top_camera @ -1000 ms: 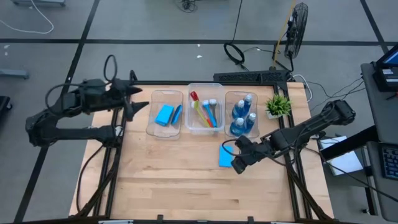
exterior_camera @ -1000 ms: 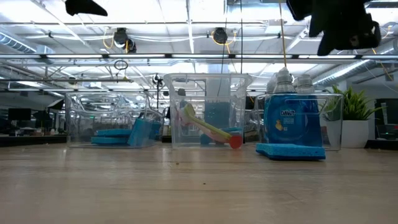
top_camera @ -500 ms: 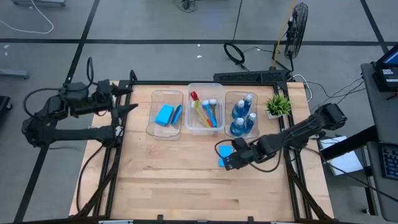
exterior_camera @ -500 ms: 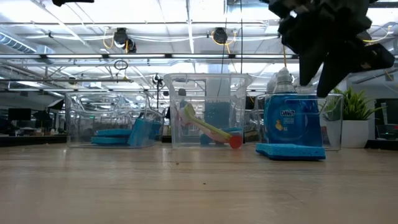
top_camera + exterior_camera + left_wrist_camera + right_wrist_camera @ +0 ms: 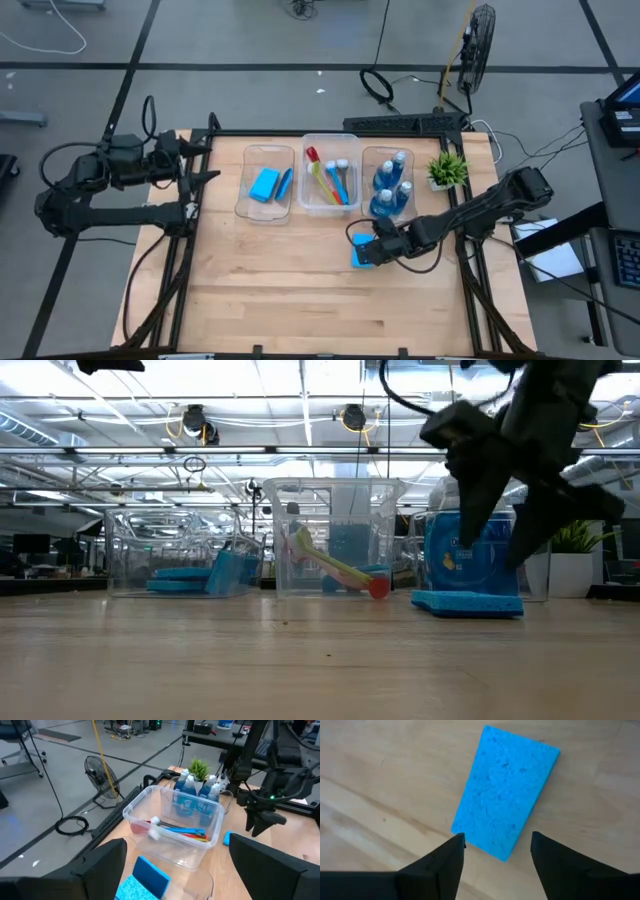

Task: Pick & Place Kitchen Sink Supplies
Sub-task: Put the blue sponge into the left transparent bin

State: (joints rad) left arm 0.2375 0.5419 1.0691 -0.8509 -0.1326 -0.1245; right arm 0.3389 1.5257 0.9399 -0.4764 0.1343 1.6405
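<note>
One flat blue sponge (image 5: 507,795) lies on the wooden table (image 5: 280,290), in front of the tub of blue bottles (image 5: 390,186). My right gripper (image 5: 368,250) hangs just above the sponge, pointing steeply down, open. In the right wrist view its two fingers stand on either side of the sponge's near end. In the low view the fingertips (image 5: 515,555) are clear of the sponge (image 5: 467,603). My left gripper (image 5: 205,162) waits open and high at the table's far left, holding nothing.
Three clear tubs stand in a row at the back: one with blue sponges (image 5: 266,184), one with dish brushes (image 5: 330,182), one with bottles. A small green plant (image 5: 447,168) is at the far right. The near half of the table is bare wood.
My right gripper has come down from high above the table to just over the sponge, shifting slightly toward the left edge and rolling its wrist. My left gripper has drawn back a little toward the table's left edge. The sponge has stayed where it was.
</note>
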